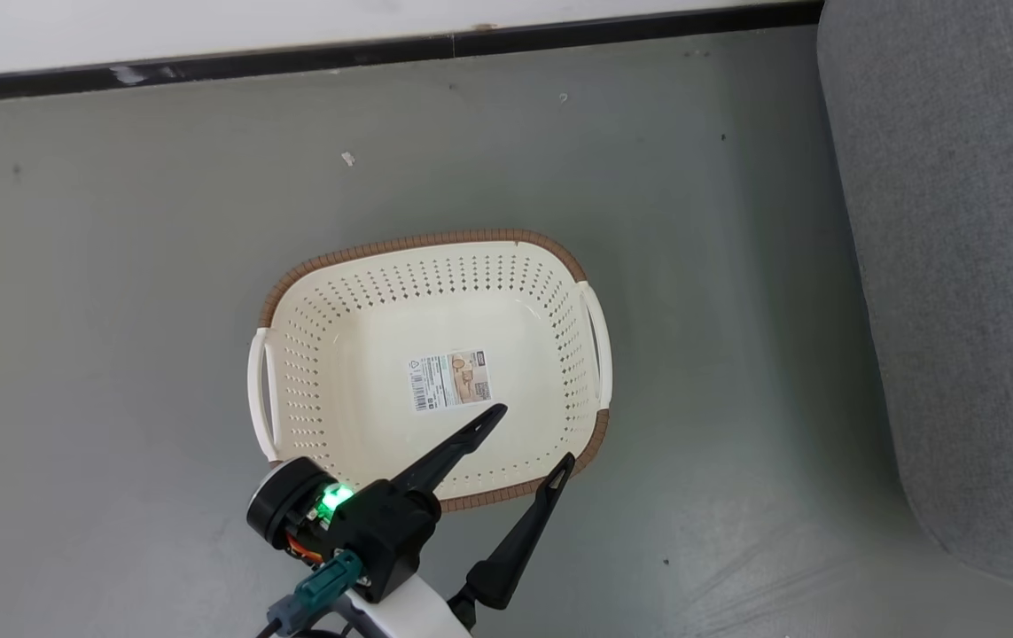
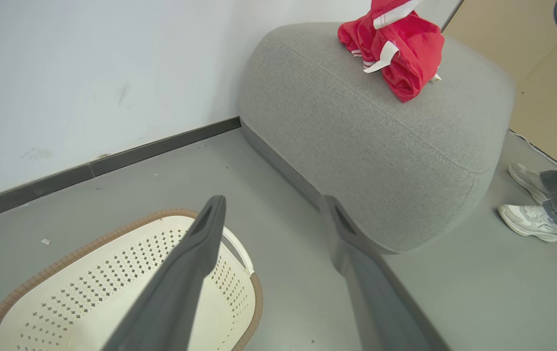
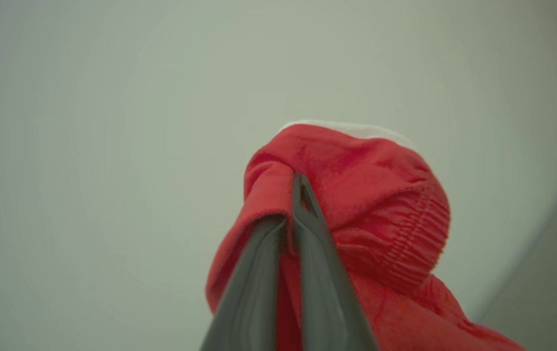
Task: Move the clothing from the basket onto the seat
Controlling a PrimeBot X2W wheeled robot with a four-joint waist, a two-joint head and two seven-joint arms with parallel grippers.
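The clothing [image 3: 366,195] is pinched in my right gripper [image 3: 290,204]. My two dark fingers there are pressed together on a fold of the red cloth, which bunches around their tips and shows a gathered elastic band and a sliver of white at the top. Behind it that wrist view gives me nothing but a pale blur. My left gripper [image 1: 532,435] holds nothing and touches nothing. Its fingers are spread wide above the near rim of the basket [image 1: 435,241], one tip over the inside and the other over the rim's edge. From my head I look straight into the basket, and it has no garment in it, only a paper sticker [image 1: 450,380] flat on its bottom. It stands on the grey floor [image 1: 116,266], well apart from the seat [image 1: 958,266] at my right. My left wrist view shows what my head misses: red cloth with white trim at the top of the seat, its upper end running out of the picture. I cannot tell from there whether it rests on the upholstery or hangs just above it. The same view catches a person's pale shoes [image 2: 527,219] and jean legs on the floor beside the seat's rounded end.
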